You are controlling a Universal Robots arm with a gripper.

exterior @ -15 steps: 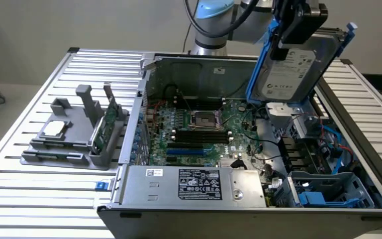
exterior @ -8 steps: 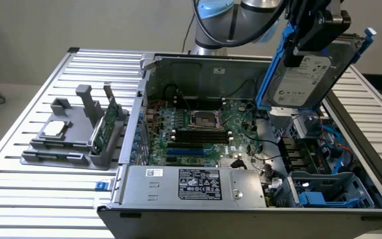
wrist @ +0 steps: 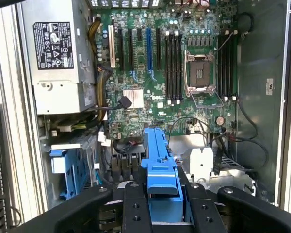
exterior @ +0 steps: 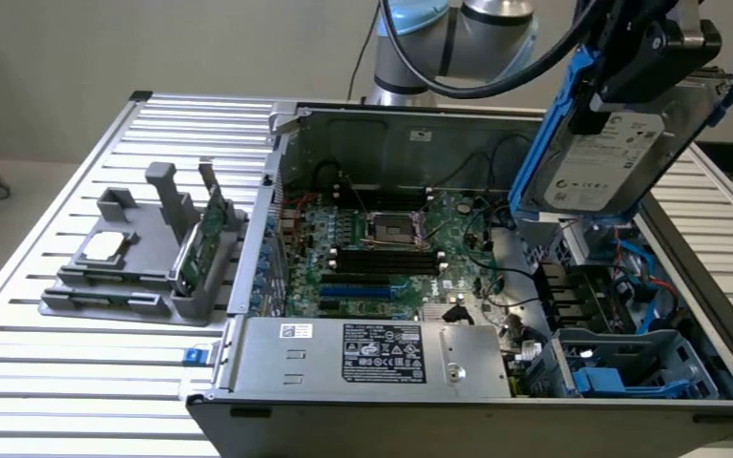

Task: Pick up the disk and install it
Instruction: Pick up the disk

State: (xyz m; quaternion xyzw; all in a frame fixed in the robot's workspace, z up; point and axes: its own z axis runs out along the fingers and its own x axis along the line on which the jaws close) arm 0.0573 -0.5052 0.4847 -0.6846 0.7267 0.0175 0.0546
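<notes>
Exterior view: the gripper (exterior: 611,100) is pinched onto the upper end of the disk (exterior: 599,157), its jaws pressed against the blue carrier frame. The disk hangs tilted with its white label facing outward, over the open computer case (exterior: 469,119) on the exterior view's right. Whether its lower end touches anything inside cannot be judged. The motherboard (exterior: 386,253) lies exposed, and the power supply (exterior: 366,355) sits at the near edge. On the slatted table (exterior: 61,382), at the exterior view's left, a grey stand (exterior: 150,258) holds a small chip (exterior: 103,245) and a green card (exterior: 201,243).

Wrist view: the gripper (wrist: 162,206) shows black fingers (wrist: 136,208) closed either side of the disk (wrist: 161,160). Its blue frame points toward the motherboard (wrist: 184,73), with the power supply (wrist: 58,53) off to one side.
</notes>
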